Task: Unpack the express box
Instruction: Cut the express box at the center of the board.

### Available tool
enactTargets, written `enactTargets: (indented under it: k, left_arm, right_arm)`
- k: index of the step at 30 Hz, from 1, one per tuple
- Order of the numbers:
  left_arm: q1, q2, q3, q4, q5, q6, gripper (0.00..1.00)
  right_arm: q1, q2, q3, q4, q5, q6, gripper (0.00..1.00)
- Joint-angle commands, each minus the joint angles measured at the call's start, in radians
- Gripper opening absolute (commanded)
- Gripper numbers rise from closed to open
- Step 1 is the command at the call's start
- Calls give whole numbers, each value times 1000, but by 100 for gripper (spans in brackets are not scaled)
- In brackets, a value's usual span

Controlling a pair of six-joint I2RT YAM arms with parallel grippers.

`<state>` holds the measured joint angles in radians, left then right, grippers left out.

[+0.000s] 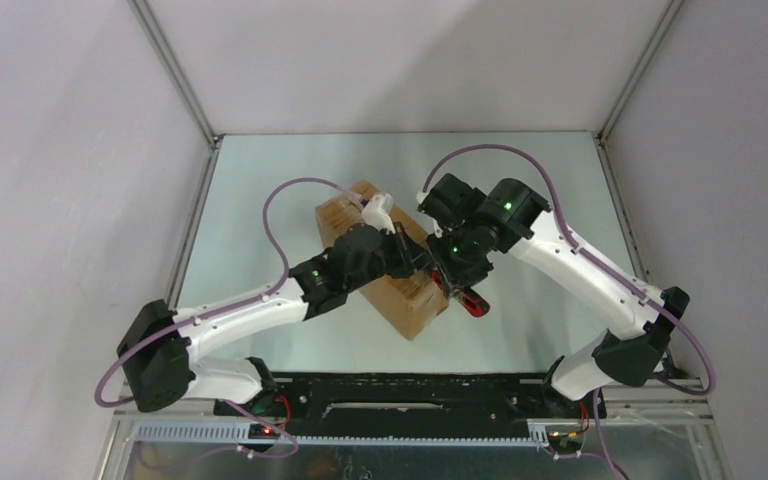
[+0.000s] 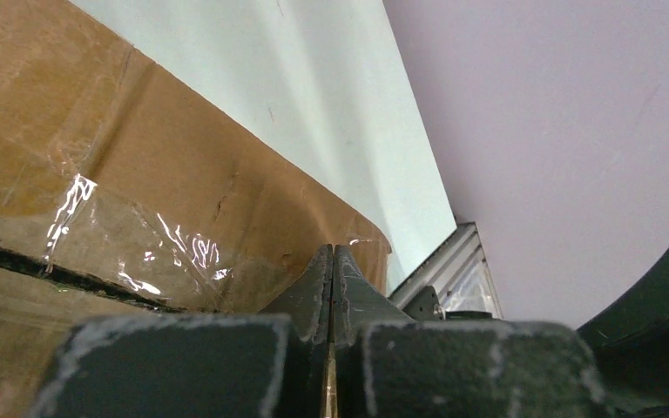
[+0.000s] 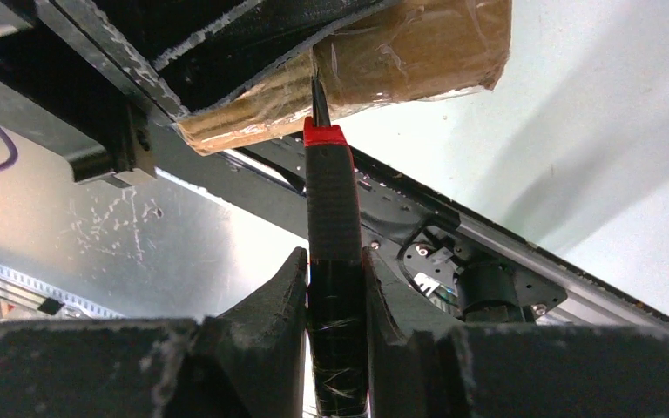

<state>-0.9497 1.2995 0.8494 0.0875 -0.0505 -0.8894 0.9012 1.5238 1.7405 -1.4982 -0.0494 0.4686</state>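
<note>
The express box [image 1: 415, 303], a brown cardboard carton, lies diagonally in the middle of the table. Clear tape shines along its flap seam [image 2: 139, 266] in the left wrist view. My left gripper [image 1: 407, 256] is on top of the box, its fingertips [image 2: 333, 254] pressed together with nothing showing between them. My right gripper [image 3: 334, 261] is shut on a black-handled knife [image 3: 331, 196] with a red collar. The knife's blade tip touches the box's taped end [image 3: 401, 52]. From above, the knife's red end [image 1: 473, 304] shows beside the box's near right corner.
The pale green tabletop [image 1: 280, 200] is closed in by white walls and aluminium corner rails [image 1: 195, 215]. A black base rail [image 1: 410, 385] with both arm mounts runs along the near edge. The two arms meet closely over the box.
</note>
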Motion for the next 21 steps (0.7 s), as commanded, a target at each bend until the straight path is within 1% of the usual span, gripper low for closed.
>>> enactTargets:
  k: [1, 5, 6, 9, 15, 21]
  left_arm:
    - [-55, 129, -97, -325, -38, 73, 0]
    - [-55, 100, -101, -336, -67, 92, 0]
    - [-55, 93, -104, -338, -71, 96, 0]
    - [-37, 82, -111, -337, -62, 106, 0]
    - [5, 39, -101, -351, -39, 130, 0]
    - [42, 9, -50, -396, -29, 156, 0]
  right_arm:
    - [-21, 1, 59, 110, 65, 51, 0]
    - [-16, 4, 47, 113, 60, 44, 0]
    - [-10, 4, 47, 108, 31, 37, 0]
    - [9, -11, 43, 63, 43, 29, 0]
    - [7, -140, -82, 62, 36, 44, 0]
    - [-11, -230, -122, 86, 23, 59, 0]
